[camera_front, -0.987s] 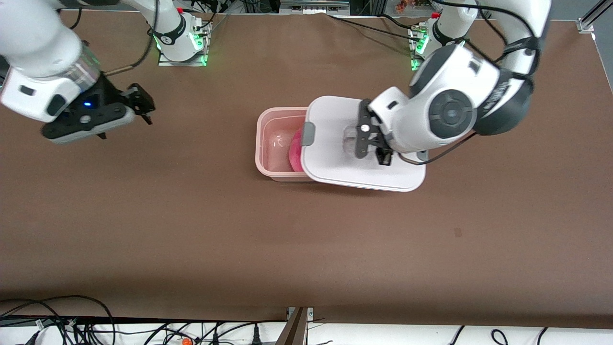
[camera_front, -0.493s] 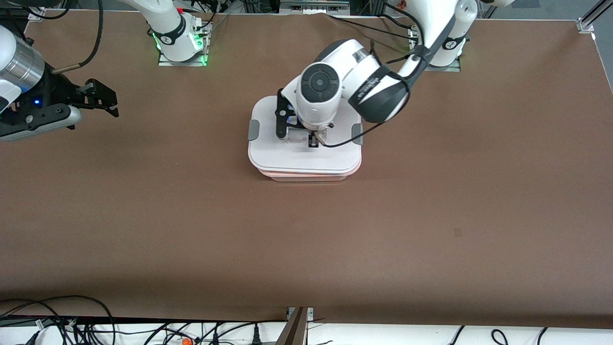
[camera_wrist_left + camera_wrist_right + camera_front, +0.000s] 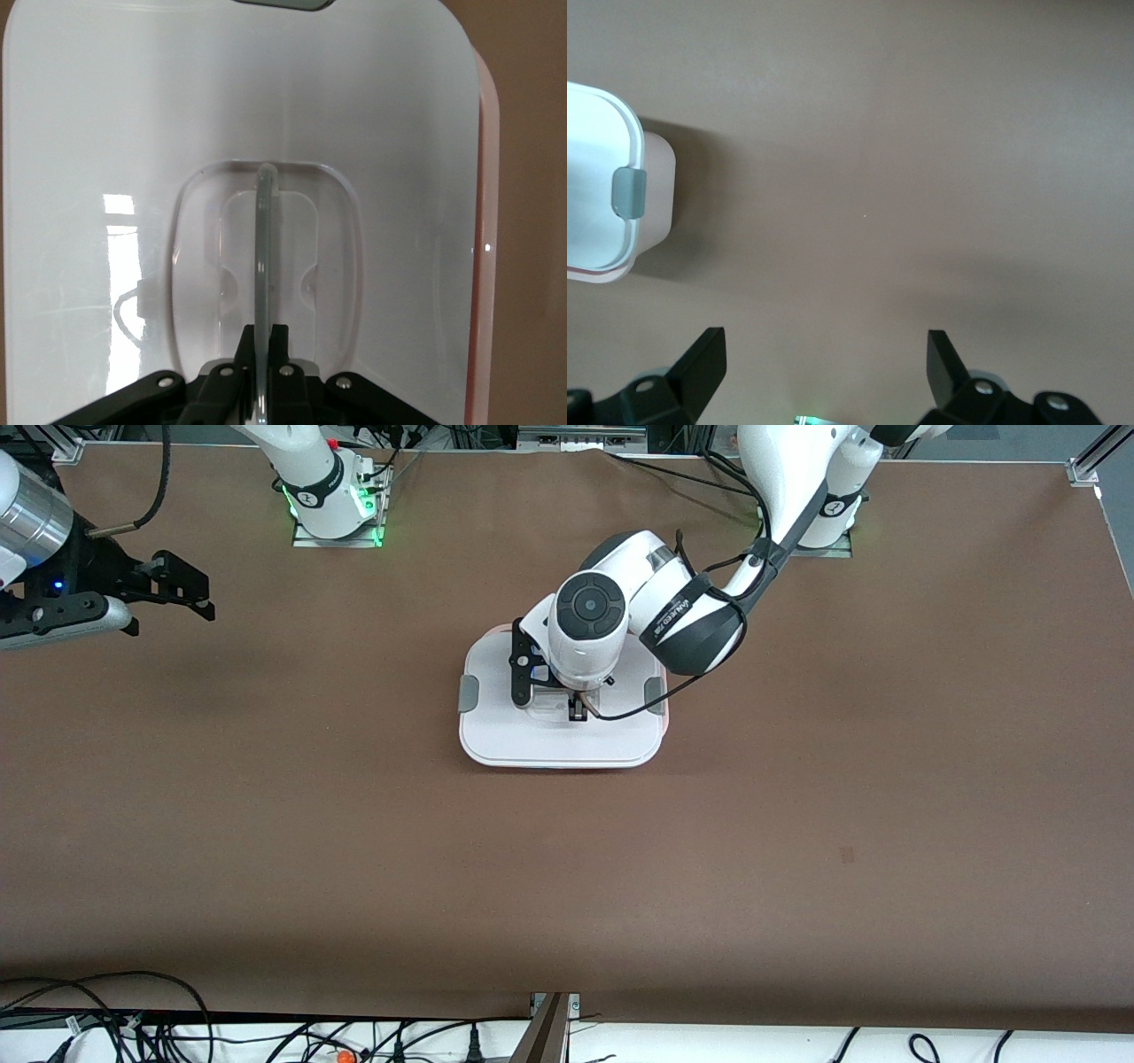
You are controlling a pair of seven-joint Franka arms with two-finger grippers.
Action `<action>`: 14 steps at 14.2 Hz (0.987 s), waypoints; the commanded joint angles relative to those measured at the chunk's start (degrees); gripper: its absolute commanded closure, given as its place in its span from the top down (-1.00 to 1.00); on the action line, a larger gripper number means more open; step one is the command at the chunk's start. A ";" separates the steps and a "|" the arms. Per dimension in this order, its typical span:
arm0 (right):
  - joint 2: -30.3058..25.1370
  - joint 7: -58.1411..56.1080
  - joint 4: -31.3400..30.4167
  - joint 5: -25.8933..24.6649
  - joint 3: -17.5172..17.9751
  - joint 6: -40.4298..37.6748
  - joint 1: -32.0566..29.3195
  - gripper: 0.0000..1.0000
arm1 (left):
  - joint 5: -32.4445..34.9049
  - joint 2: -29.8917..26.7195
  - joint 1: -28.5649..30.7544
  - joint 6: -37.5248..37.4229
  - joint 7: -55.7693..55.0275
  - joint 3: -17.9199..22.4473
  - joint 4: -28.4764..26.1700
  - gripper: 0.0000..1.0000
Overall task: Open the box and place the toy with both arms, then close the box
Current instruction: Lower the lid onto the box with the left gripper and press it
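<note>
The box (image 3: 496,740) stands at the table's middle with its white lid (image 3: 611,740) lying on the pale pink base. Grey clips (image 3: 468,693) show on both lid ends. My left gripper (image 3: 556,693) is shut on the lid's clear upright handle (image 3: 264,266). The base's pink rim (image 3: 489,266) shows along one lid edge in the left wrist view. The toy is hidden. My right gripper (image 3: 182,584) is open and empty over bare table at the right arm's end; its wrist view shows the box's end (image 3: 602,199) and a clip (image 3: 627,192).
The brown table (image 3: 797,824) spreads wide on all sides of the box. Cables (image 3: 133,1019) lie along the table edge nearest the front camera. The arm bases (image 3: 337,505) stand at the farthest edge.
My left gripper carried the lid from a spot offset toward the left arm's end, over the box, and lowered it onto the base, covering the toy. My right gripper drew back toward its end.
</note>
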 commanded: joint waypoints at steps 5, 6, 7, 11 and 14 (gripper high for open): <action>3.65 1.79 5.08 -3.82 1.09 1.10 -0.71 1.00 | 1.20 -0.68 -0.29 -5.36 0.24 -0.05 -1.37 -1.00; 3.74 1.79 5.36 -3.73 1.09 1.10 -0.62 1.00 | 2.33 -0.77 -0.38 -5.98 0.24 -0.05 -1.37 -1.00; 3.74 1.79 5.45 -3.64 1.18 1.19 -0.62 1.00 | 4.00 -0.85 -0.46 -6.42 0.33 -0.23 -1.37 -1.00; 3.74 1.44 5.71 -4.43 1.88 0.83 0.70 1.00 | 4.45 -0.94 -1.17 -7.56 0.33 -0.14 -1.37 -1.00; 3.74 2.06 5.62 -4.43 1.88 1.45 1.31 1.00 | 4.45 -1.12 -1.34 -10.38 0.16 -0.23 -1.37 -1.00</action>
